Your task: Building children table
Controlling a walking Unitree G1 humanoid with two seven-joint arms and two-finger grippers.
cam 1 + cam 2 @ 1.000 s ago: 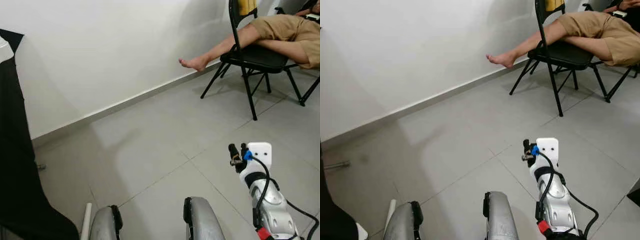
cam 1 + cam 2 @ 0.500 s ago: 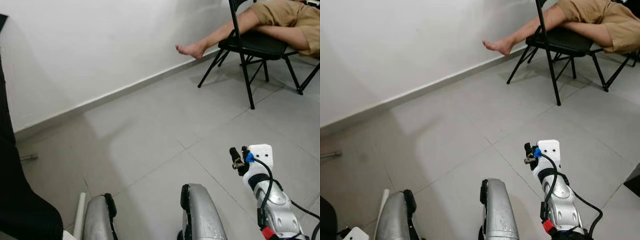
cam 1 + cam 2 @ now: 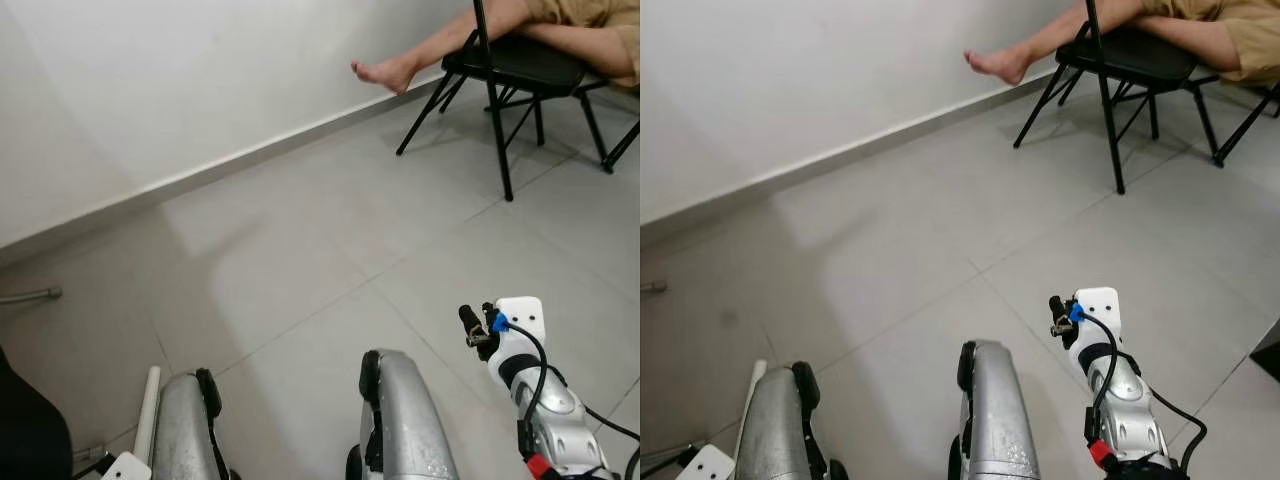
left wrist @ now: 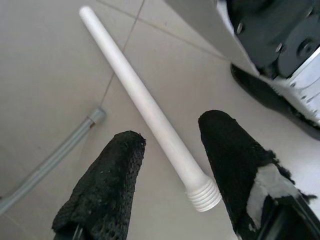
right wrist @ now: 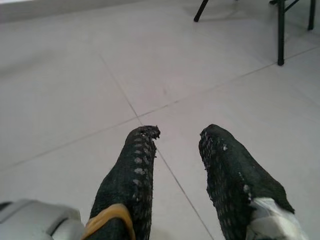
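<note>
A white table leg (image 4: 145, 105) with a threaded end (image 4: 202, 195) lies on the tiled floor. My left gripper (image 4: 172, 127) hovers over it, open, one black finger on each side and neither touching it. In the left eye view the same leg (image 3: 147, 412) lies beside my left knee (image 3: 188, 430). My right gripper (image 5: 177, 135) is open above bare tile with nothing between its fingers. Its arm (image 3: 525, 385) reaches forward at the lower right.
A thin grey metal rod (image 4: 50, 157) lies on the floor by the leg and shows near the wall (image 3: 30, 296). A person sits on a black folding chair (image 3: 515, 70) at the far right, a bare foot (image 3: 385, 72) stretched out. My right knee (image 3: 400, 420) is at the bottom centre.
The camera has tilted down and turned, so the black cloth at the left has mostly left the picture and more of the white leg shows. My right arm has moved lower.
</note>
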